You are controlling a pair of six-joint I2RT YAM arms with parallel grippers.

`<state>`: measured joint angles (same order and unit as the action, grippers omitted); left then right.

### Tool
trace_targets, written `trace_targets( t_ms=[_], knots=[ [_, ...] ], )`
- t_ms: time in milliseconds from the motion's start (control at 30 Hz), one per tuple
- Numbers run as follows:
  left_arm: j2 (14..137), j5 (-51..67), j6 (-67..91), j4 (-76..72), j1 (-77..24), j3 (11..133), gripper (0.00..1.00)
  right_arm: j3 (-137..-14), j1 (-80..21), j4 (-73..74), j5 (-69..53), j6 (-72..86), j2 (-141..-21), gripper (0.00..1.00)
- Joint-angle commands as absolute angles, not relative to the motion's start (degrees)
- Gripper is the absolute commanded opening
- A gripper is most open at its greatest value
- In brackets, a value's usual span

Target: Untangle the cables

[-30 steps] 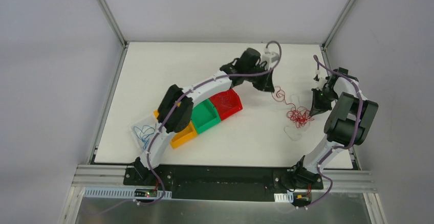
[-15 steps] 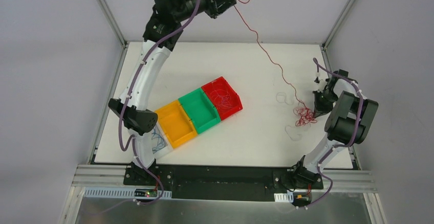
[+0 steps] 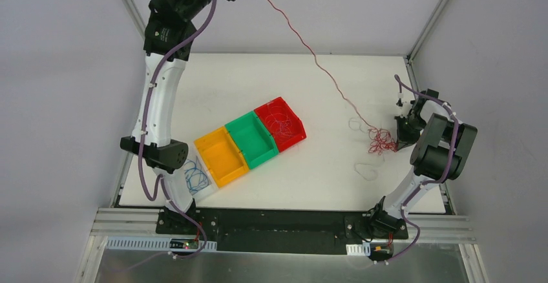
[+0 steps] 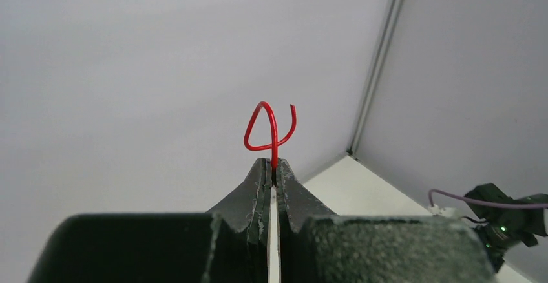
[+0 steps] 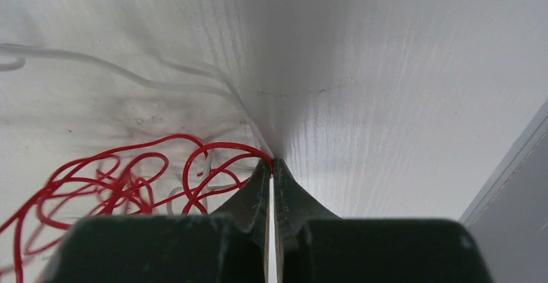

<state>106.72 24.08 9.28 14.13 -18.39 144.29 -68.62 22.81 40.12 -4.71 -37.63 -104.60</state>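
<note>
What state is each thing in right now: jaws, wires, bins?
Left gripper: jaws shut on the red cable, up high.
Right gripper: jaws shut on the red tangle, at the table.
Red cable: stretched through air.
White cable: tangled with the red one, part of it at the right gripper's fingertips.
Red bin: holds red wires.
Green bin: empty.
Yellow bin: empty.
Blue cables: in clear tray.

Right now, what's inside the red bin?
Thin red cables lie loosely coiled on the floor of the red bin. Being red on red, their number is unclear, and anything beneath them is hidden.
</note>
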Motion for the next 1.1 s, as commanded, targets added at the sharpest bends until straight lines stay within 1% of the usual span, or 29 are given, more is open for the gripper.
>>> trace_targets(
  t_ms=[0, 167, 267, 367, 433, 500, 600, 667, 833, 1000, 1067],
  knots=[
    [100.93, 20.16, 5.90, 10.11, -16.99, 147.49, 0.00, -67.63, 23.55, 40.49, -2.57, -38.88, -104.74, 0.03],
    [99.26, 21.12, 5.82, 9.32, -16.96, 146.71, 0.00, -67.46, 23.64, 41.16, -2.93, -39.17, -103.47, 0.04],
    [99.34, 17.54, 1.49, 8.24, -16.95, 149.00, 0.00, -66.93, 23.64, 40.83, -1.97, -40.03, -103.21, 0.01],
    [99.74, 11.18, -5.76, 5.90, -16.94, 151.99, 0.00, -66.32, 23.94, 40.17, -1.06, -41.20, -103.27, 0.01],
    [99.27, 7.39, -9.83, 4.05, -16.88, 152.16, 0.00, -66.34, 24.15, 40.04, -0.95, -41.38, -103.52, 0.06],
    [98.35, 5.14, -13.52, 2.57, -16.92, 151.57, 0.00, -66.63, 24.30, 40.27, -1.10, -41.04, -103.57, 0.16],
    [96.68, 3.62, -14.82, 1.32, -16.90, 150.35, 0.00, -66.98, 24.35, 40.65, -1.98, -40.21, -102.96, 0.31],
    [95.21, 4.85, -13.25, 1.56, -16.88, 148.60, 0.00, -67.75, 24.43, 41.86, -3.15, -39.93, -102.43, 0.34],
    [92.92, 12.27, -7.18, 1.69, -16.92, 144.27, 0.00, -69.71, 24.68, 44.94, -6.73, -39.78, -99.03, 0.35],
    [96.28, 9.08, -9.63, 0.90, -16.89, 151.25, 0.00, -70.85, 26.65, 46.10, -6.78, -40.88, -96.48, 0.45],
    [96.34, 9.52, -10.29, -0.49, -16.88, 151.55, 0.00, -71.87, 28.00, 47.15, -7.94, -40.90, -95.80, 0.50]
  ],
)
